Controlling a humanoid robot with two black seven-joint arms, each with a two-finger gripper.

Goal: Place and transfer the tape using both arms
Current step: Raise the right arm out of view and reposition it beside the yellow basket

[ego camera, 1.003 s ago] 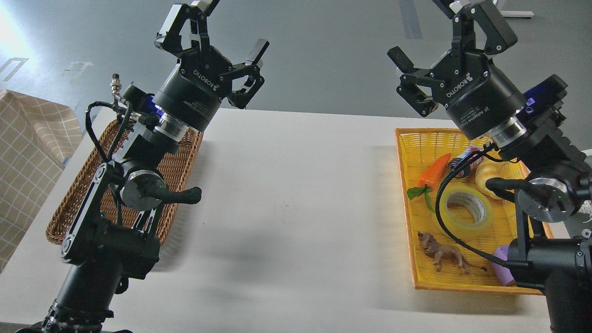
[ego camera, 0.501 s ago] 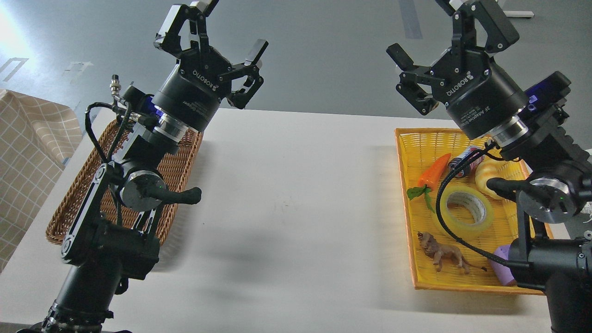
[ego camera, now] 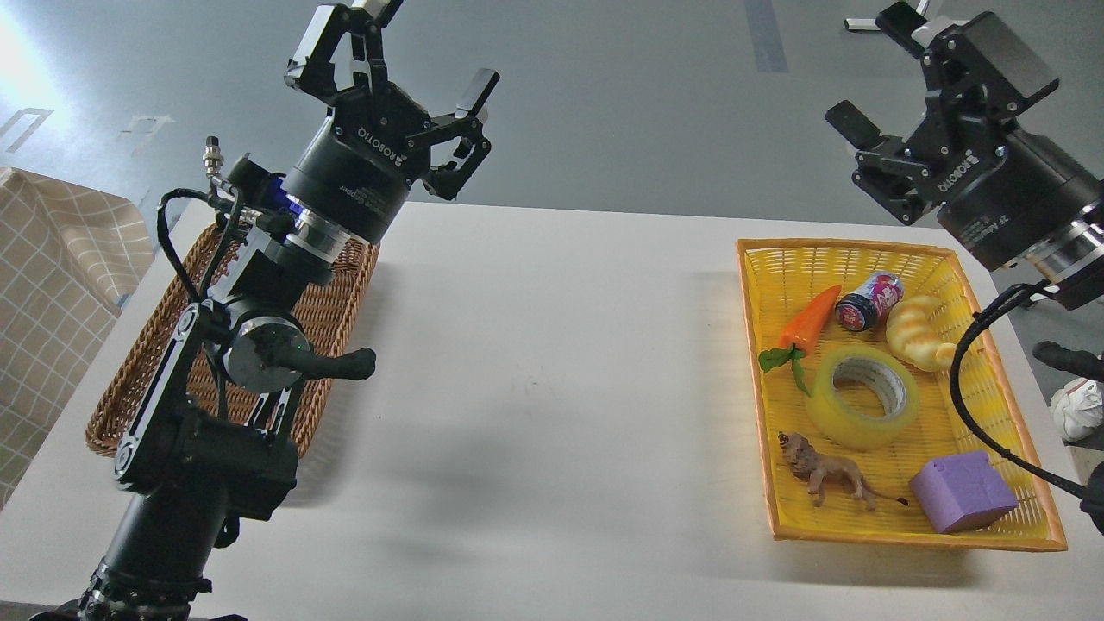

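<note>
White table [ego camera: 552, 362], grey floor [ego camera: 621, 95], tape [ego camera: 862, 397] in yellow basket [ego camera: 1000, 405]

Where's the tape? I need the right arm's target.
Head view, right side: the tape lies in the yellow basket, between the toy carrot and the lion.

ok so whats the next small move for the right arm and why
Probably swing the right gripper further right, away from the basket. It hangs open, high beyond the yellow basket, holding nothing, while the tape lies flat and untouched in the basket among the toys.
</note>
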